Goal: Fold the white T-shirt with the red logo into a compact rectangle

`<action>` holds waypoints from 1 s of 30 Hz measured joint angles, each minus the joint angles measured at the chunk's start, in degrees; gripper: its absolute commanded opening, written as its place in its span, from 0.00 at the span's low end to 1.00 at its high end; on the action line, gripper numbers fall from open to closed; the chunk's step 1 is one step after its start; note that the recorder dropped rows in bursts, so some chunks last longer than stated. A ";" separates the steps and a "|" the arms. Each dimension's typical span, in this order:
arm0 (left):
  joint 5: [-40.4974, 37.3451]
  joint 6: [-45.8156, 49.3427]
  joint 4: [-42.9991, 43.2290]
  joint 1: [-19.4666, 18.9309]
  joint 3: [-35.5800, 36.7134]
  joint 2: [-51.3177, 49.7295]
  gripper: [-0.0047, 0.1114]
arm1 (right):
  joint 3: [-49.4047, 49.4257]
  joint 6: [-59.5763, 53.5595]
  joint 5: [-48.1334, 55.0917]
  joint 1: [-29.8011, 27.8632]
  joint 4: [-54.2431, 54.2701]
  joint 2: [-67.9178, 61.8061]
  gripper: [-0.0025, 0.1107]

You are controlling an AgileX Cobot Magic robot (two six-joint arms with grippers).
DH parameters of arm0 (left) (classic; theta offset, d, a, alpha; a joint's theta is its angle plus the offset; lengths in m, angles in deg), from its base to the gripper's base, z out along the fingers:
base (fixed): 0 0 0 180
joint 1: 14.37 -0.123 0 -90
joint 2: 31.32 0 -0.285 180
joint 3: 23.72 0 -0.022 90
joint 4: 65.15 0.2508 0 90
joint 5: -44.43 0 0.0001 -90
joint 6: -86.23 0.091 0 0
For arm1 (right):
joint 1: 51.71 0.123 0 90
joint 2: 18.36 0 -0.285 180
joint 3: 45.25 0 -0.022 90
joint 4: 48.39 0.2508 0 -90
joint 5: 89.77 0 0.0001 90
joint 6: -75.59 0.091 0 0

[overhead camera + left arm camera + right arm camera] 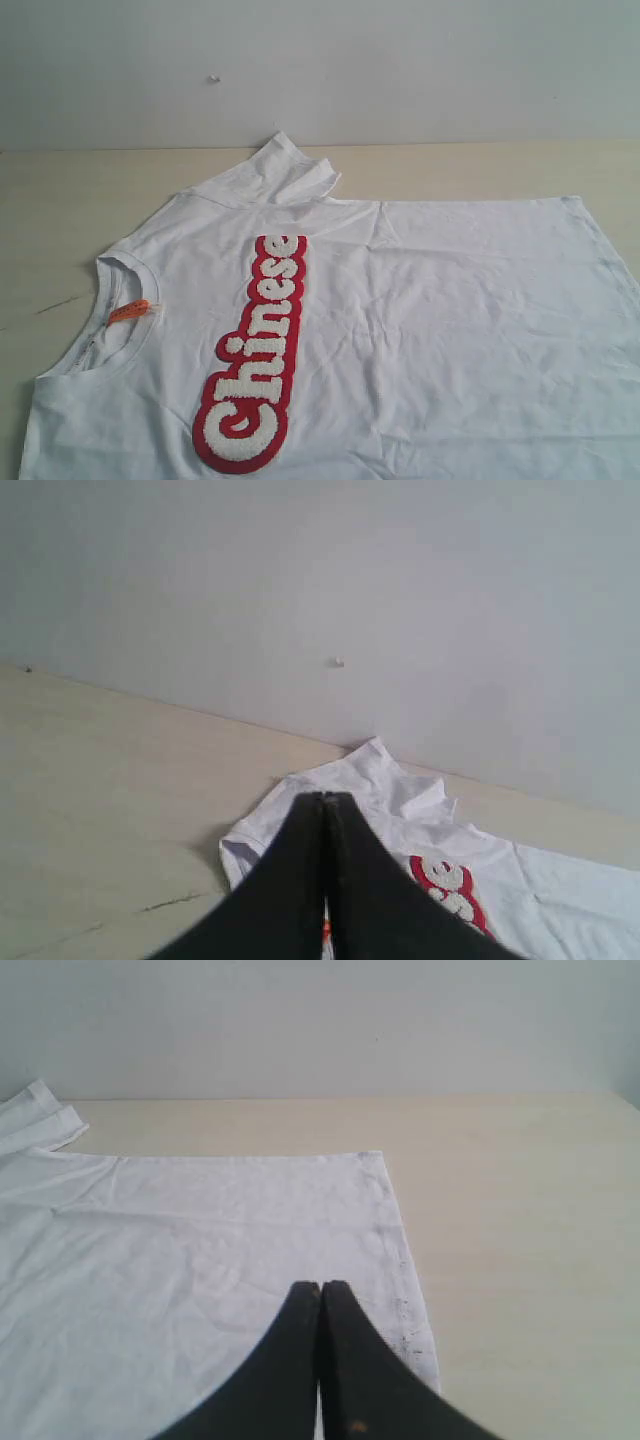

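Exterior view set high at near edge of table (40, 200), facing far wall (400, 60). Wrist views low and close, aimed toward far edge. Shared by all: sleeve (280, 170) of white T-shirt (450, 300).

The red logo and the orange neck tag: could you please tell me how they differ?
The red logo is a long, fuzzy strip of white letters outlined in red, lying on the chest; the orange neck tag is tiny, plain orange, and sits inside the collar. Both are on the white T-shirt.
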 measured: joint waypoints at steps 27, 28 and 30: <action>1.93 -7.11 -0.21 0.00 -0.12 0.00 0.04 | 0.00 10.16 -21.46 0.00 16.23 0.00 0.02; 1.62 -7.53 -0.21 0.13 -0.43 0.00 0.04 | 0.00 10.77 -23.14 0.00 17.08 0.00 0.02; 0.77 -7.67 -0.44 1.02 -2.10 0.00 0.04 | 0.00 12.72 -27.14 0.00 19.54 0.00 0.02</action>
